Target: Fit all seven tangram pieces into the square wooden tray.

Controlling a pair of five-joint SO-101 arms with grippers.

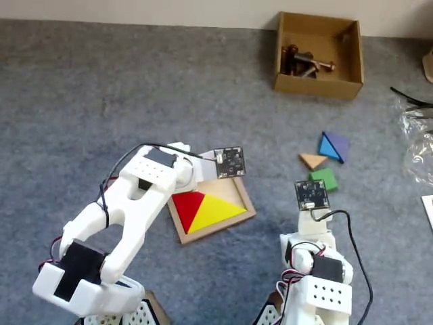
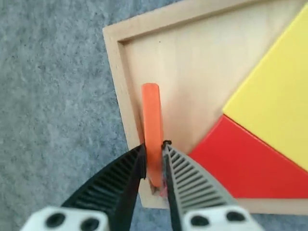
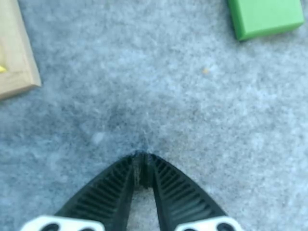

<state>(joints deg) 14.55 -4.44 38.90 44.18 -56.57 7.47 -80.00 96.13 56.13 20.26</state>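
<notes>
Grey carpet [image 1: 81,88] bears the tray [image 2: 113,72]; left gripper [image 2: 154,161] pinches the orange piece [image 2: 151,120] on edge inside it; light, stiff, probably slick, best held across flat faces; right gripper [image 3: 143,162] closed, empty, at tray's three o'clock.

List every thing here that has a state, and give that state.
wooden tray, partly filled.
left pincer, shut on the orange piece.
orange piece, held on edge over the tray's bare floor.
yellow triangle, flat in the tray.
red triangle, flat in the tray.
right pincer, shut, empty.
green square, lying flat outside the tray.
cardboard box, open.
</notes>
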